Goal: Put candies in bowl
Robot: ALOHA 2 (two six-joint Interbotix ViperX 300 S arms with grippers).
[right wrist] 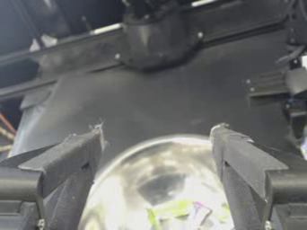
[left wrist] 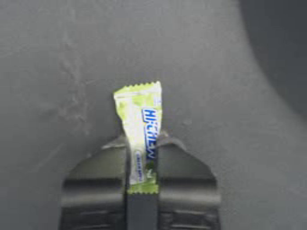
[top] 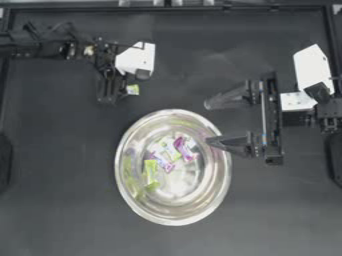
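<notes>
Top view: left gripper [top: 127,91] clamps yellow-green candy [left wrist: 141,134] | right gripper [top: 215,122] released (bowl [top: 133,200] rim)

A dark grey, matte table [top: 60,200] fills nearly the whole top view, its surface faintly scuffed and mottled, with pale scratch marks showing in the left wrist view. A thin dark metal frame rail [top: 200,7] runs along the far edge, and another rail [top: 332,40] runs down the right side. Soft, even light falls from above, casting blurred shadows.
</notes>
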